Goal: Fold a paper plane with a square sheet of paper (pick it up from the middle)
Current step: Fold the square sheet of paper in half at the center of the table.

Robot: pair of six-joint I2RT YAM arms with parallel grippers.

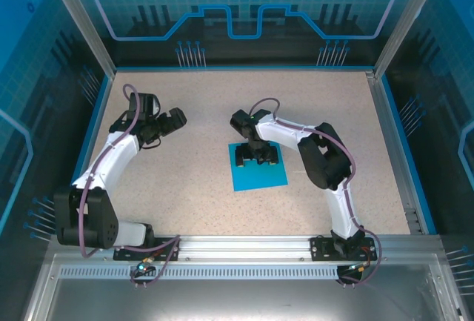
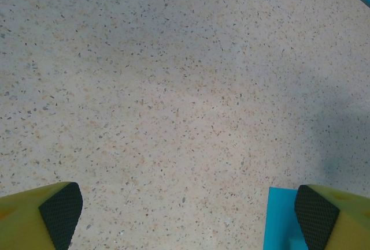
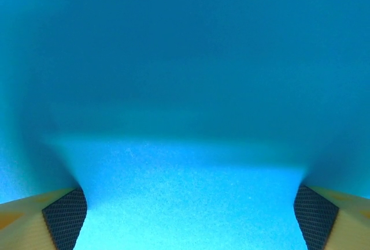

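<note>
Both yellow-fingered hands, left gripper [image 1: 176, 119] and right gripper [image 1: 257, 160], are gaping wide and empty; I am hovering the right over the far half of the flat cyan-blue square sheet of paper [image 1: 261, 178] on the speckled table [image 1: 185, 176], judging a gentle central pinch best.

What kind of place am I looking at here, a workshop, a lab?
Probably a robotics lab test cell: a speckled table boxed in by blue printed panels on a metal frame, with a left arm and right arm bolted to a rail.
</note>
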